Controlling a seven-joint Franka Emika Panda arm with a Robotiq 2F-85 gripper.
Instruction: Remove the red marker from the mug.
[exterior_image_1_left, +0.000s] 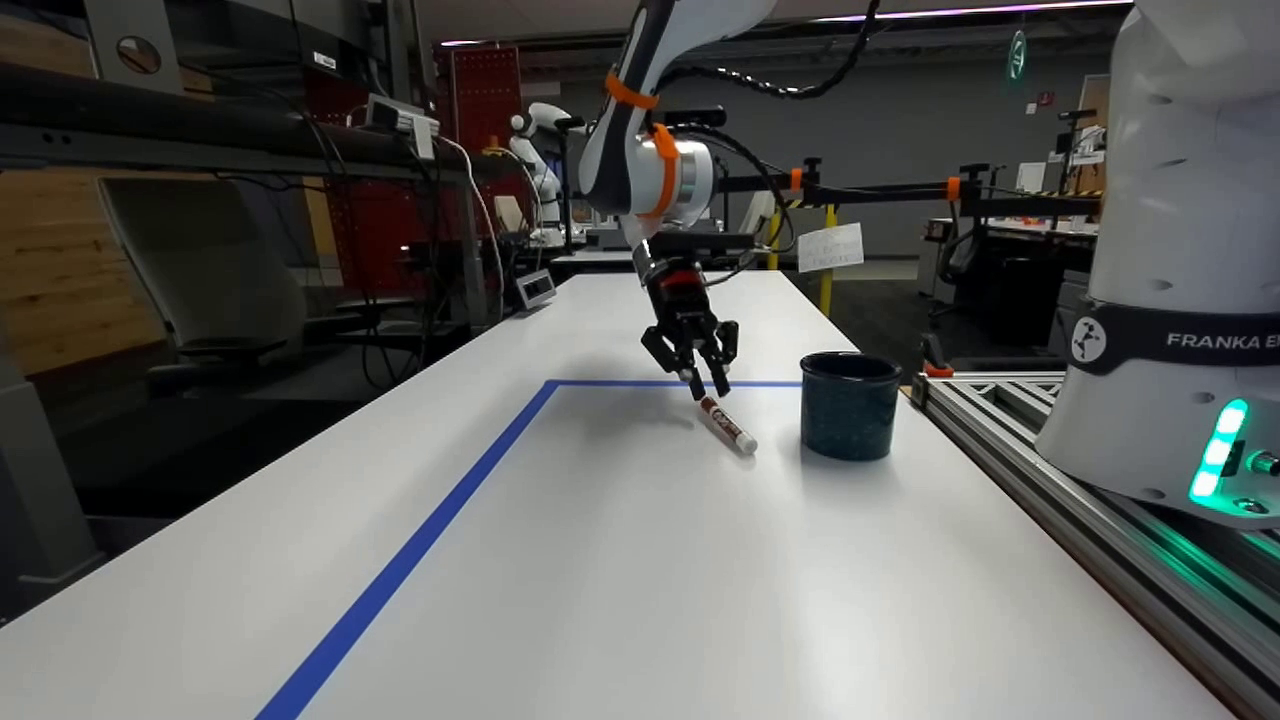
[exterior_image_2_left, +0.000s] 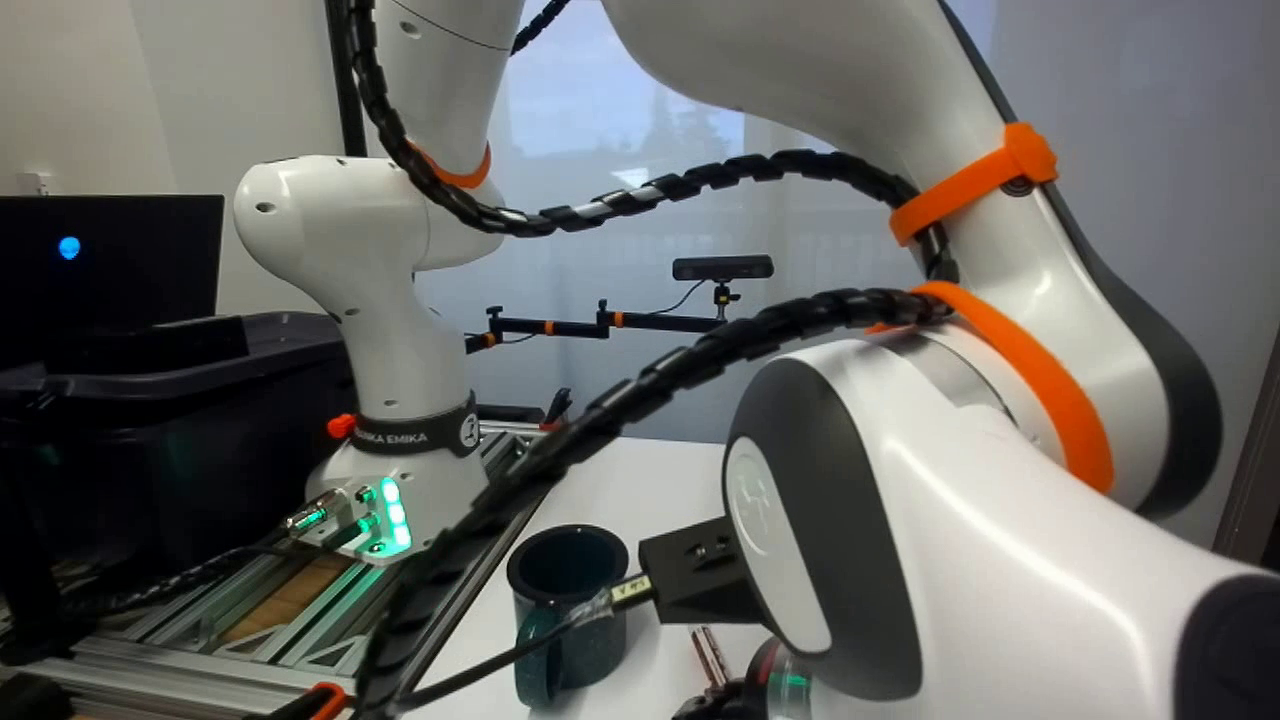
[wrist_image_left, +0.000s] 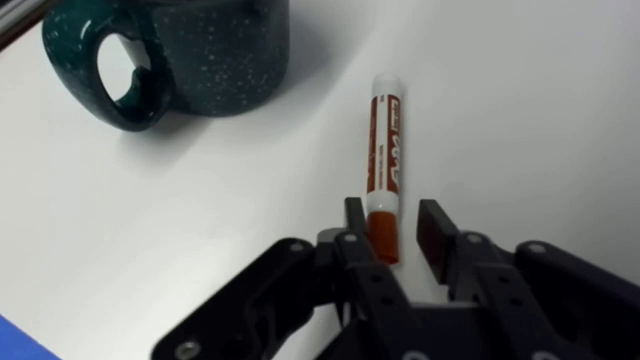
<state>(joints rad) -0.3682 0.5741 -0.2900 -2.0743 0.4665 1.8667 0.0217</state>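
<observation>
The red marker (exterior_image_1_left: 728, 426) lies on the white table beside the mug (exterior_image_1_left: 850, 410), outside it. In the wrist view the marker (wrist_image_left: 384, 145) has its red cap end towards my gripper and its white end pointing away. The dark teal speckled mug (wrist_image_left: 220, 55) stands upright at the upper left there, partly cut off. My gripper (wrist_image_left: 390, 201) is open, its fingers on either side of the cap end, with a gap on the right. In an exterior view the gripper (exterior_image_1_left: 709, 391) points down at the marker's far end. The mug (exterior_image_2_left: 590, 640) and part of the marker (exterior_image_2_left: 711, 655) also show in an exterior view.
Blue tape (exterior_image_1_left: 430, 535) marks lines on the white table (exterior_image_1_left: 640, 600). The robot base (exterior_image_1_left: 1160, 420) and its metal rail (exterior_image_1_left: 1060, 530) stand along the table edge near the mug. A dark bin (exterior_image_2_left: 170, 450) stands behind the rail.
</observation>
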